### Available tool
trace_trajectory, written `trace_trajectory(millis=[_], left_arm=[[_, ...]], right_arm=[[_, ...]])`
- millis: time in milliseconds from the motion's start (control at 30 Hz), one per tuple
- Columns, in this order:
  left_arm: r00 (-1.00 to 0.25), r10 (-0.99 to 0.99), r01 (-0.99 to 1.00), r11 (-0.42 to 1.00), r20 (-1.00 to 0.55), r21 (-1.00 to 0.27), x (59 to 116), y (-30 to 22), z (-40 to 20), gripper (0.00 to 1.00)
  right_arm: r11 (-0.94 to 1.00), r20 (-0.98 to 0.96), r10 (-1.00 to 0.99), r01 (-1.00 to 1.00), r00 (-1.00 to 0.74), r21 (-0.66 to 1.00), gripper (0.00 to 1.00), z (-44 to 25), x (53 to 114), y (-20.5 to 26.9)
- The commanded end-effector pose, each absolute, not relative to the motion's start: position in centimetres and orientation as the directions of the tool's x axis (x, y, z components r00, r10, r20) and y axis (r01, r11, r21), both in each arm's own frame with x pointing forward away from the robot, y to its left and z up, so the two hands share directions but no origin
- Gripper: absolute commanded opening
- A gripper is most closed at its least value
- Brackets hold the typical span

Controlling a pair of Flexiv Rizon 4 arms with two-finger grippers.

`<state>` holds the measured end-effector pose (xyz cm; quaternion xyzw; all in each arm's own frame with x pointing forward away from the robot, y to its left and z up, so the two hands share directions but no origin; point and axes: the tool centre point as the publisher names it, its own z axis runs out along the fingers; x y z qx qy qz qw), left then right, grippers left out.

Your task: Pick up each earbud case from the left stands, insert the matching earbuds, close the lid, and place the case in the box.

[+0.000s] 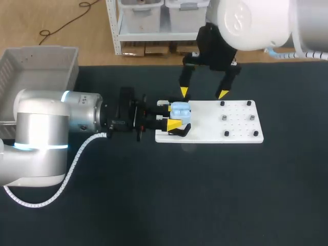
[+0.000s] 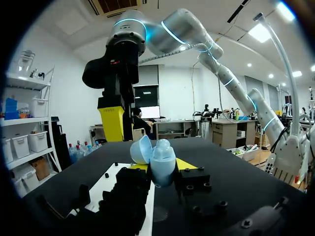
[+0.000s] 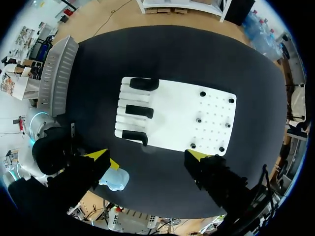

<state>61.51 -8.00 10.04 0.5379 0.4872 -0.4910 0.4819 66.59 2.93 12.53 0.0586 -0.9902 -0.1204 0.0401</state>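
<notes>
The pale-blue earbud case (image 1: 180, 109) is seen grasped from 2 sides by the left gripper (image 1: 170, 115), yellow fingers (image 2: 186, 163) clenched on its shell, over the left end of the white board (image 1: 225, 125). From the left wrist the lid (image 2: 141, 150) is shown swung open, though the inside cannot be made out. The right gripper (image 1: 203, 94) is held above the board's far edge, fingers spread wide. 3 black stands (image 3: 139, 111) are lined along the board's left end, and are mostly hidden from the head camera. A mark on the right arm (image 1: 251, 23) is cut off and unreadable. The grey box (image 1: 36, 69), at the tabletop's (image 1: 205, 195) far left corner, is partly covered by the left arm (image 1: 43, 130).
</notes>
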Motion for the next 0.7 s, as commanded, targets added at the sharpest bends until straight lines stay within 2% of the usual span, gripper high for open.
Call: trace_trajectory(millis=[33,700], left_arm=[[0.046,0.050,0.998,-0.055,-0.998,0.043,61.3,-8.0,10.0,0.00],[0.046,0.050,0.998,-0.055,-0.998,0.043,61.3,-8.0,10.0,0.00]], right_arm=[[0.960,0.088,-0.136,-0.110,-0.987,0.256,1.00,12.2,66.3,2.9],[0.951,0.143,-0.170,-0.124,-0.975,0.283,1.00,11.1,63.5,3.1]])
